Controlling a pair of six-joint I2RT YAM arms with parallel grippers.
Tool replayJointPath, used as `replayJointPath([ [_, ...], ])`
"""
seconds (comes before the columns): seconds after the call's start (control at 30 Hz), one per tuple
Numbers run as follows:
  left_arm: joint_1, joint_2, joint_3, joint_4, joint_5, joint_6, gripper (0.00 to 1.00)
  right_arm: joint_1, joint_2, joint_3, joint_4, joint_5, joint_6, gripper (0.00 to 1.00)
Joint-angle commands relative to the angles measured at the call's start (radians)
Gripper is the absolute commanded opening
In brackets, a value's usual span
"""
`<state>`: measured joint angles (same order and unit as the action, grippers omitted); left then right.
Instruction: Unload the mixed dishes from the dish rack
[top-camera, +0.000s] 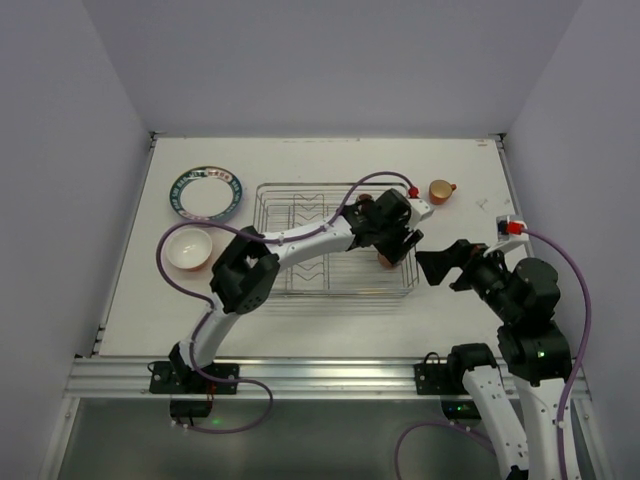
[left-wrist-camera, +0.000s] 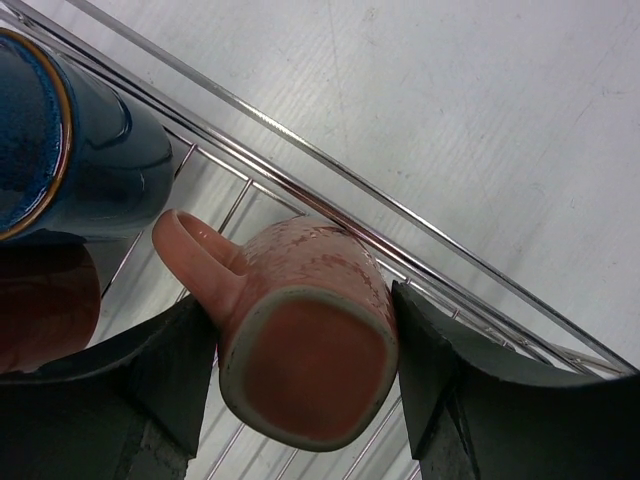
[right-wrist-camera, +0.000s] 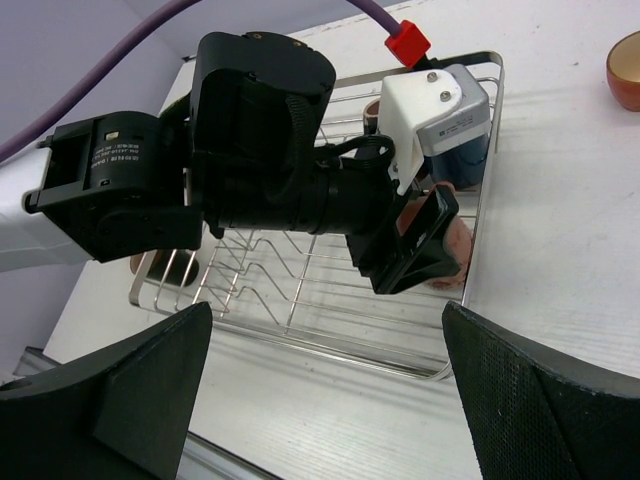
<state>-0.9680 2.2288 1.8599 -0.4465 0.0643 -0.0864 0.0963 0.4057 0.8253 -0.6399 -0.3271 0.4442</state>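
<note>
My left gripper (top-camera: 392, 246) reaches over the right end of the silver wire dish rack (top-camera: 290, 215) and is shut on a pink mug (left-wrist-camera: 305, 335). Both fingers press the mug's sides, its base faces the left wrist camera and its handle points left. The pink mug also shows in the top view (top-camera: 384, 262) and in the right wrist view (right-wrist-camera: 457, 252), just inside the rack's right rim. A blue mug (left-wrist-camera: 70, 150) stands in the rack beside it, with a maroon mug (left-wrist-camera: 40, 310) close by. My right gripper (top-camera: 448, 266) is open and empty over the table right of the rack.
An orange mug (top-camera: 441, 190) stands on the table right of the rack. A dark-rimmed plate (top-camera: 205, 192) and an orange bowl (top-camera: 189, 248), white inside, sit on the table left of the rack. A dark mug (right-wrist-camera: 150, 263) is at the rack's left end. Grey walls enclose the table.
</note>
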Motion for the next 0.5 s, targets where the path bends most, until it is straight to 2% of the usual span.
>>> replayJointPath([
  [0.0,0.008,-0.043,-0.044,0.014,-0.037,-0.007,0.15,-0.003,0.004,0.037,0.000,-0.024,-0.009,0.99],
  [0.07,0.008,-0.083,-0.079,0.017,-0.090,-0.026,0.05,-0.003,0.004,0.038,0.000,-0.024,-0.009,0.99],
  [0.13,0.008,-0.131,-0.122,0.031,-0.112,-0.041,0.00,-0.003,-0.001,0.035,0.002,-0.026,-0.010,0.99],
  [0.27,0.008,-0.216,-0.183,0.068,-0.126,-0.067,0.00,-0.003,-0.015,0.015,0.026,-0.033,-0.004,0.99],
  [0.47,0.008,-0.349,-0.300,0.212,-0.132,-0.147,0.00,-0.003,-0.027,-0.018,0.082,-0.064,0.022,0.99],
])
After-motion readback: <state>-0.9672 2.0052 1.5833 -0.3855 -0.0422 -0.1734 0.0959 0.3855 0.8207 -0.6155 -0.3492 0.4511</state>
